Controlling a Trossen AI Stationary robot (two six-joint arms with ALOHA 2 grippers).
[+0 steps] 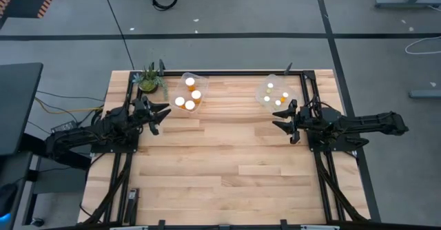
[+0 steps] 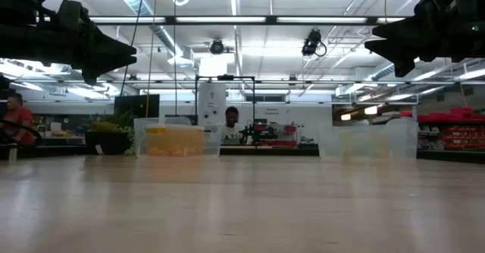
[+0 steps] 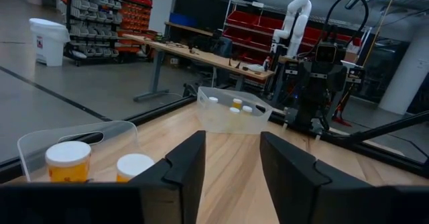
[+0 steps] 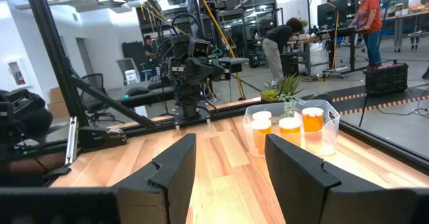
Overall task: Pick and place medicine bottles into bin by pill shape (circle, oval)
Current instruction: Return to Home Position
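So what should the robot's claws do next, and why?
Probably just pull both arms back to rest. The left claw and the right claw are both open and empty. All the medicine bottles I can see sit inside the left bin or the right bin, and no bottle shows on the table between them to pick up.

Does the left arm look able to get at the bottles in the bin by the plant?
Probably yes: the left arm's open jaws hang beside that open-topped bin, with nothing between them.
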